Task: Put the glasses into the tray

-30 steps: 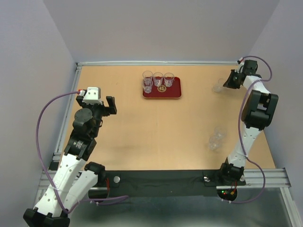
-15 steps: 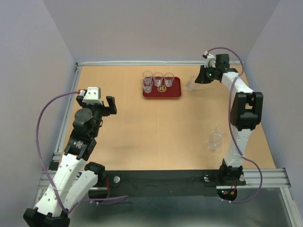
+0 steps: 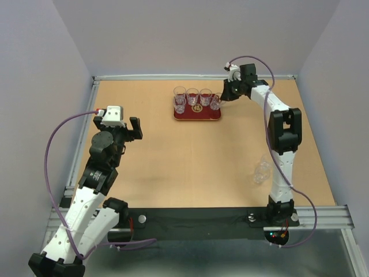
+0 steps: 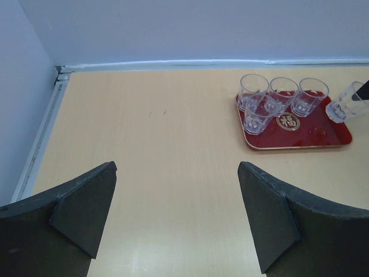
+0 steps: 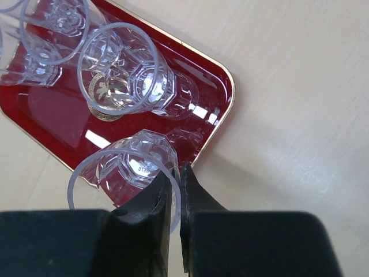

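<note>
right hand point(image 5: 174, 183): fingers pressed nearly together on the wall of the held glass point(image 5: 131, 164), one inside the mouth and one outside, so it's a rim pinch
where it is: the held glass hangs over the tray point(image 3: 211, 115) at the 3 o'clock side, just inside the rim; can't tell if the base is touching down
which way it points: mouth up, base down, long axis clearly tilted, mouth leaning towards the right hand
the relation that matters: the glass hangs out to the left of the hand, with bare red tray under it and off towards 6 o'clock, so my guess is the move is mostly down, then let go
neighbours: four glasses point(image 4: 282, 95) stand on the tray, three in a row along the 12 o'clock edge and one at 9 o'clock of the gold emblem point(image 4: 287, 122); the nearest is just beside the held one at its 10 o'clock, so it'd be easy to clink
left hand point(image 4: 176, 170): spread wide, nothing in it, well apart at roughly 8 o'clock of the tray
leftover glass point(image 3: 262, 171): out on the counter point(image 3: 173, 167) towards 4 o'clock; looks upright, but it's blurry
nearer hand: the right one, for both jobs
</note>
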Tool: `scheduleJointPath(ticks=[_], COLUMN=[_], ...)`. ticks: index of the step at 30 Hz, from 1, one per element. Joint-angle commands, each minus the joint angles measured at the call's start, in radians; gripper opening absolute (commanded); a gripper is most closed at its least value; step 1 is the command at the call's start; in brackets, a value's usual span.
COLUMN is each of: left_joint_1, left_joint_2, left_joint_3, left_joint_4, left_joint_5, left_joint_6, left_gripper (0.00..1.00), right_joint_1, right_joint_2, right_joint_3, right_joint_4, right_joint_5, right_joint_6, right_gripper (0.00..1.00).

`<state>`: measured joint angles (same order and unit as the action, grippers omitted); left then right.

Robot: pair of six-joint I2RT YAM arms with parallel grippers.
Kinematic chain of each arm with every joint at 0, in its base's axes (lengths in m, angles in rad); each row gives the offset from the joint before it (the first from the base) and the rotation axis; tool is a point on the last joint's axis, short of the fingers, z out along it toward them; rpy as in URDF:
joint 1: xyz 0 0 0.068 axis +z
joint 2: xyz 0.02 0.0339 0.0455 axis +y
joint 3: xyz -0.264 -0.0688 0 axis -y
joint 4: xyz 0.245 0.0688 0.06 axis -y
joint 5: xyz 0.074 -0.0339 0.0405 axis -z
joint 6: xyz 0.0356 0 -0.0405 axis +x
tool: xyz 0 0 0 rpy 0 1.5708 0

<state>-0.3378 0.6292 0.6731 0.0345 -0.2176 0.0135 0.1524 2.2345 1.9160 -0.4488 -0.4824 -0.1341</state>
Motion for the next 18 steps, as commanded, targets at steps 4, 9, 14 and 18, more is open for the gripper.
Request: scheduleJointPath(ticks=[4, 9, 14, 18], left_joint_1=[0.008, 0.008, 0.008, 0.008], left_joint_2=[-0.005, -0.006, -0.006, -0.01], left_joint_3=[-0.009, -0.009, -0.009, -0.009], left_joint_4=[0.054, 0.053, 0.054, 0.054], left_joint_5=[-0.005, -0.006, -0.006, -0.008], left_joint_6=[0.003, 0.003, 0.003, 0.006], left_gripper=[0.98, 0.98, 0.98, 0.98], right_joint_1=[0.03, 0.045, 0.067, 0.075], right_joint_2=[0.042, 0.063, 0.085, 0.096], right_joint_3=[0.086, 0.11, 0.141, 0.163], right_joint_4=[-0.007, -0.008, -0.008, -0.008], right_joint_5=[0.073, 0.117, 0.188, 0.209], right_joint_6=[-0.013, -0.021, -0.048, -0.055], right_gripper=[0.04, 0.07, 0.17, 0.29])
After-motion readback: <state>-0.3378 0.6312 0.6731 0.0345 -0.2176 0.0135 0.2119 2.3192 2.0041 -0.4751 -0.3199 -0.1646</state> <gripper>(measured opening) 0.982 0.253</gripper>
